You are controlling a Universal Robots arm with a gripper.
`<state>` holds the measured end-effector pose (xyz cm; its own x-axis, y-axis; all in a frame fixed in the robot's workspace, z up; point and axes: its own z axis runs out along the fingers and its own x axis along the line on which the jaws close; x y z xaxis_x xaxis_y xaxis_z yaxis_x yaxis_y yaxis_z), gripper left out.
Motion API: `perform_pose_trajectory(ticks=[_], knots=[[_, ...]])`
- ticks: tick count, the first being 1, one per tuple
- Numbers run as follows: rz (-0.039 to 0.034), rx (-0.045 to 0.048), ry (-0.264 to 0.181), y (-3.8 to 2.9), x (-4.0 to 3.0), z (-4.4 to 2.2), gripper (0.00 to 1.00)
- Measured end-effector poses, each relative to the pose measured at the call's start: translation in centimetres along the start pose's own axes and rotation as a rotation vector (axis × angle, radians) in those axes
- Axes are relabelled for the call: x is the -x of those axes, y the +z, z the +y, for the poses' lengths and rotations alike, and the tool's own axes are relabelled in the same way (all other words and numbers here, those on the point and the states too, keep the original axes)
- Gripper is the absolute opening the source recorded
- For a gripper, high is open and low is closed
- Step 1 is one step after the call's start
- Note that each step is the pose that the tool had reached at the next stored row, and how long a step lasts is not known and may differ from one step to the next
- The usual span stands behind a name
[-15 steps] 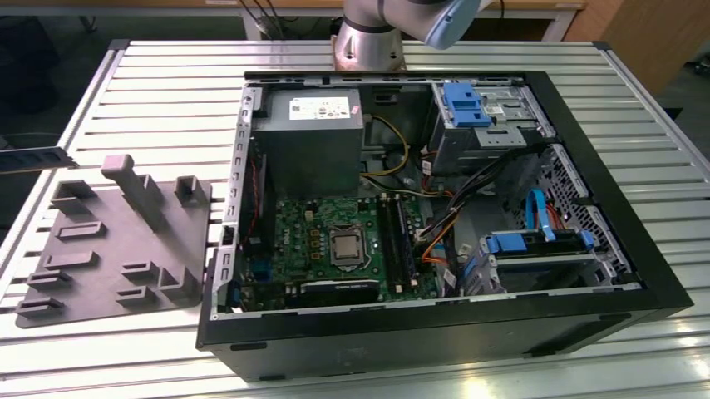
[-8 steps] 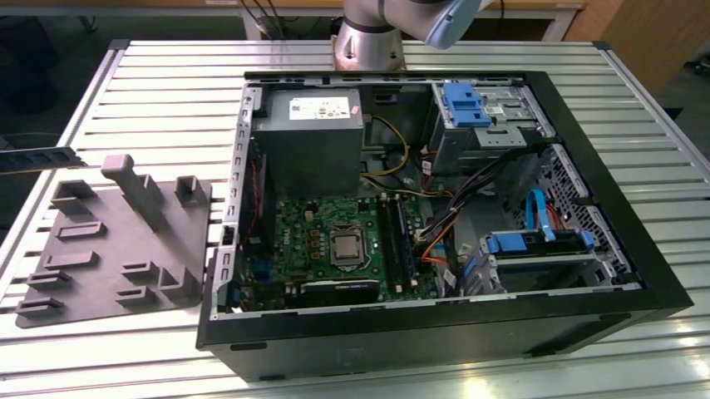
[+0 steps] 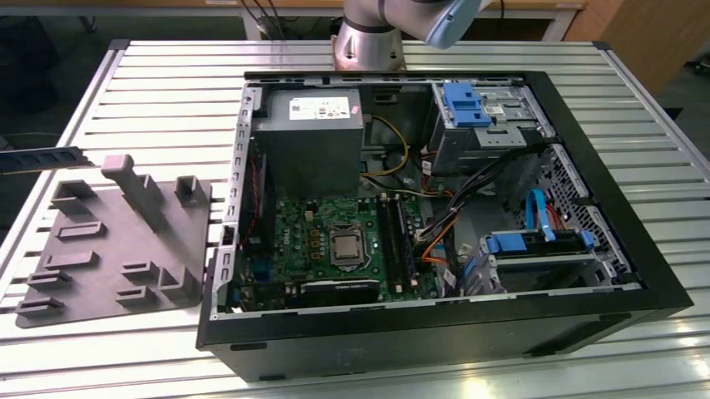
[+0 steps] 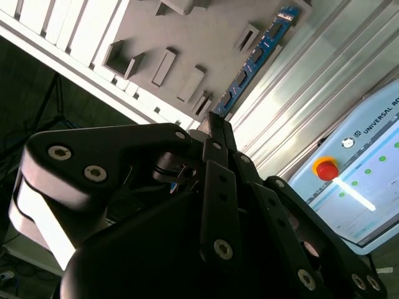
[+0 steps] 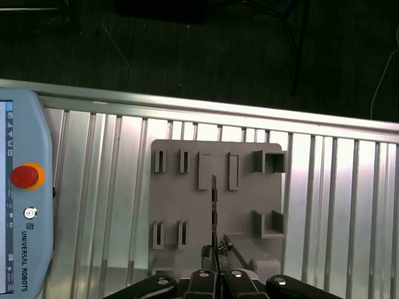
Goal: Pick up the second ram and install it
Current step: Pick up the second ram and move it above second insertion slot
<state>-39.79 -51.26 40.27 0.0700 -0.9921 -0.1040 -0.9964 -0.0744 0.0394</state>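
Slatted metal table (image 3: 166, 83) carries everything. At the far left edge of the exterior view the ram (image 3: 45, 159) hangs level in the air, clear of the grey tray (image 3: 100, 274) below it. In the second wrist view the hand (image 4: 212, 124) is clenched on one end of the ram, which juts toward the frame's upper right. The pick-up looks done, with the install not yet begun. Right of the tray lies the open case (image 3: 444, 332). Seating the ram would, I judge, call for lining its long edge with one of the black slots (image 3: 396, 241) mid-frame.
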Motion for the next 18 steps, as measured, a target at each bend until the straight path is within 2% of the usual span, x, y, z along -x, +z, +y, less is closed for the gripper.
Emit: perform_pose_trajectory(ticks=[18], knots=[[0.0001, 0.0000, 0.000, -0.04, -0.06, -0.83, 0.11]])
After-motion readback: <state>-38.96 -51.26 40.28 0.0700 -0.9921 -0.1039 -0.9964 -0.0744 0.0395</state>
